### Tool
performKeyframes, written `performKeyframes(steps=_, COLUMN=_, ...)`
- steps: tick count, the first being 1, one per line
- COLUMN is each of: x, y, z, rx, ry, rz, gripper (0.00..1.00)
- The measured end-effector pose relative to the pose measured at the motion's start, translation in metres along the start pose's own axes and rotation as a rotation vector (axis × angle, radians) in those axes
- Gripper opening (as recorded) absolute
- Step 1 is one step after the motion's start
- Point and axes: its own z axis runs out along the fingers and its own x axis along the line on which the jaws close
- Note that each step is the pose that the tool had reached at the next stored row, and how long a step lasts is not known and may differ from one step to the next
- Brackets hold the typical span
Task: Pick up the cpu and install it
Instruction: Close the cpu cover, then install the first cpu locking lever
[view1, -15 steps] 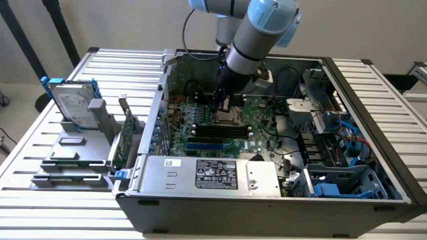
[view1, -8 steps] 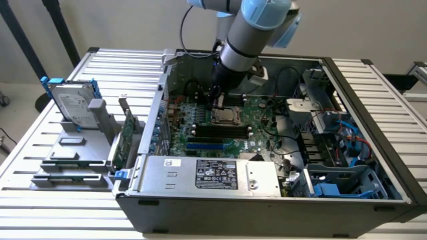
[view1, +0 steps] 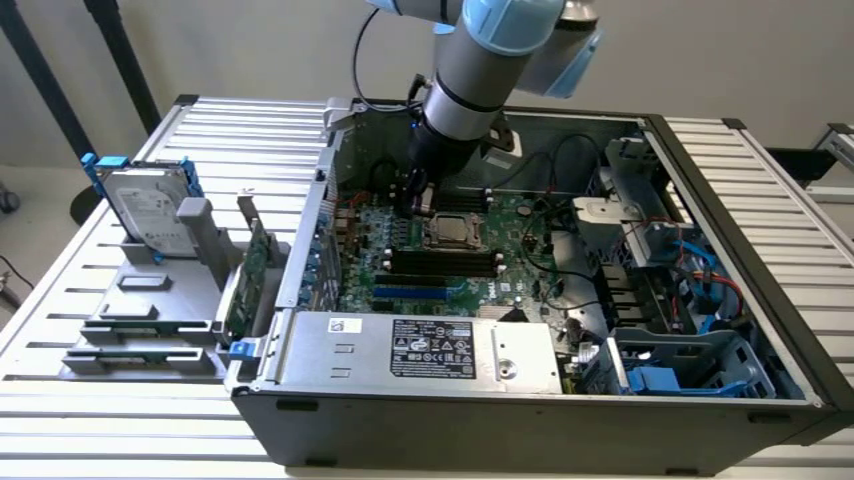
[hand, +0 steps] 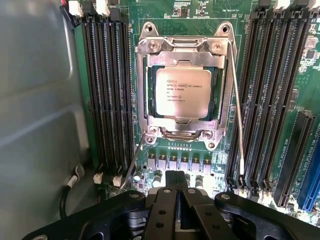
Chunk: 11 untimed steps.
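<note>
— Where does my arm stand?

— Your arm (view1: 474, 80) enters from the top of the exterior view and slants down into the open case (view1: 534, 430), wrist low over the motherboard (view1: 514, 285). The gripper (hand: 176, 181) hangs just above the board, close beside the socket (hand: 142, 100), touching nothing that I can see.

— And the fingers?

— Pressed together, with nothing between them; you hold no part.

— The cpu?

— The cpu (hand: 182, 92) lies flat in the socket, silver top plate and printed lettering facing up. A metal frame (hand: 220, 47) sits around its edges, a thin wire lever (hand: 239, 125) runs along one side, and rows of black memory slots (hand: 107, 90) flank the socket on both sides.

— What is around the case?

— Reading from the exterior view's left: a slatted metal worktop (view1: 107, 420) carries everything. On it a grey holder (view1: 147, 320) keeps a hard drive (view1: 140, 210) with blue rails standing on edge. Just beside that, a green card (view1: 247, 285) stands upright in its own slot, close to the case wall. Then the case itself, lying on its side – a silver power supply (view1: 414, 350) along the near edge, the board behind it, and blue cables (view1: 707, 290) in the drive bay toward the exterior view's right.

— The room?

— A plain pale wall (view1: 721, 50) behind, and two dark poles (view1: 120, 60) at the exterior view's upper left.
</note>
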Motion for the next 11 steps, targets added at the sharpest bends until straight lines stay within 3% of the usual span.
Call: performKeyframes(steps=11, x=0.0000, y=-0.0008, z=0.0002, rx=-0.0008, ry=0.0000, rz=0.000, gripper=0.11)
